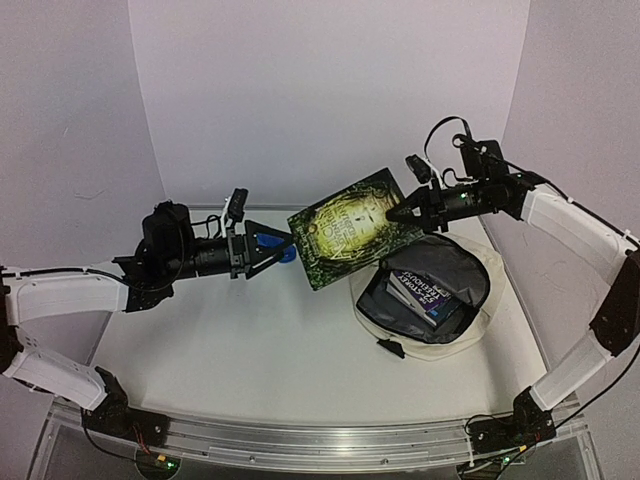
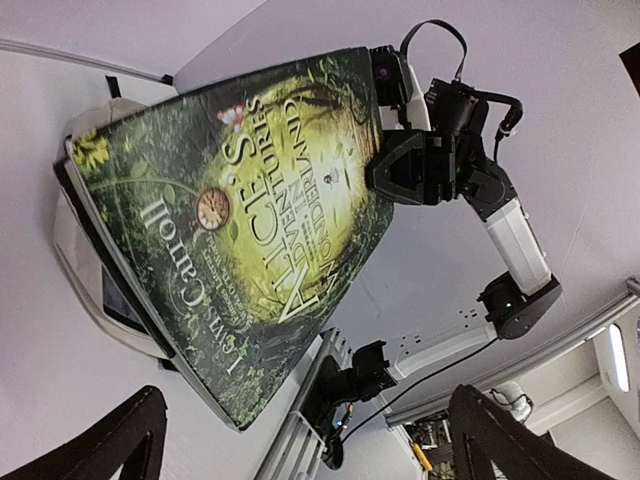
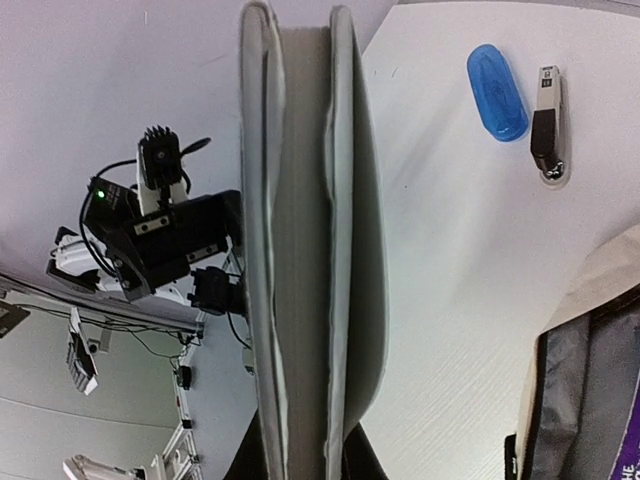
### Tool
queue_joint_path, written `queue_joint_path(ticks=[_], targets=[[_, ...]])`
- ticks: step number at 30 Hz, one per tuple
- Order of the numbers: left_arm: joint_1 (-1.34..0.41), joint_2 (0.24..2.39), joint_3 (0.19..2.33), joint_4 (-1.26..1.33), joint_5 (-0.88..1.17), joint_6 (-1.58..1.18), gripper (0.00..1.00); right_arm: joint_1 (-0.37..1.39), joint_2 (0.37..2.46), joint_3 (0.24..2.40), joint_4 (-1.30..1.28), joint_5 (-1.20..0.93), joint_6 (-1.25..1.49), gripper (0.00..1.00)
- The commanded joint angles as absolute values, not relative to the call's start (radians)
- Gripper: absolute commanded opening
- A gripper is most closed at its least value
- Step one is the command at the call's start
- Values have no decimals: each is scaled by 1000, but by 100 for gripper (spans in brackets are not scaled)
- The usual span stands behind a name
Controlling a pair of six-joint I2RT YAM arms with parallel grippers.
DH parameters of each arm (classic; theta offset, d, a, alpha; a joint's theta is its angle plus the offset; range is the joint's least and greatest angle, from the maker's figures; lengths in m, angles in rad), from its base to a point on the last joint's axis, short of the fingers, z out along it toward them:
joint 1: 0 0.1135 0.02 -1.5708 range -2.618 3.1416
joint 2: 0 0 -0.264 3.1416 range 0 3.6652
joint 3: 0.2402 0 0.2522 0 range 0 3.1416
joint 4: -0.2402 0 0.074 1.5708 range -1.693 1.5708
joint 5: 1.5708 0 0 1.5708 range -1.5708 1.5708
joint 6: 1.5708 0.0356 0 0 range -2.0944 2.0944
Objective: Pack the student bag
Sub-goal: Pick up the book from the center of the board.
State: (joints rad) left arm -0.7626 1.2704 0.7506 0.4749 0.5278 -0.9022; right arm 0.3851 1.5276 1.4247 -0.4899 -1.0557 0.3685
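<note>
A green hardcover book (image 1: pixel 350 228) hangs tilted above the table between my two arms. My right gripper (image 1: pixel 408 212) is shut on its right edge; in the right wrist view the book (image 3: pixel 300 250) runs edge-on up from the gripper (image 3: pixel 300 468). My left gripper (image 1: pixel 268 243) is open just off the book's left corner, touching nothing. Its fingers (image 2: pixel 125 440) stand wide apart beside the cover (image 2: pixel 230 220). The student bag (image 1: pixel 470 335) lies open on the right of the table, under the book's right end. A purple book (image 1: pixel 425 285) rests in its grey lining.
A blue oval case (image 3: pixel 497 92) and a small black and silver item (image 3: pixel 547 125) lie on the table near the left gripper. The blue case (image 1: pixel 286 253) shows just under the left fingers. White walls close in the back and sides.
</note>
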Motion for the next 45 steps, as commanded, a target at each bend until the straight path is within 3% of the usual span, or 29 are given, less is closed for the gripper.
queue_joint_path(ticks=[1,7,12,22,30,37,40,45], targets=[[-786,1355,796,685,612,-963,91,392,1460,1414,-238,-1164,517,0],[-802,1454,840,765,643,-1019,77,392,1436,1390,-228,-1189,512,0],[-802,1480,849,772,630,-1033,73,392,1416,1372,-227,-1208,508,0],[-801,1376,814,565,459,-976,74,392,1404,1360,-228,-1200,492,0],[-802,1438,874,581,533,-982,75,393,1413,1364,-227,-1226,496,0],[-802,1436,861,583,497,-984,83,393,1397,1362,-230,-1221,487,0],[-802,1428,852,614,515,-983,75,392,1398,1350,-229,-1226,486,0],[-804,1457,824,812,603,-1037,52,392,1422,1332,-227,-1256,488,0]])
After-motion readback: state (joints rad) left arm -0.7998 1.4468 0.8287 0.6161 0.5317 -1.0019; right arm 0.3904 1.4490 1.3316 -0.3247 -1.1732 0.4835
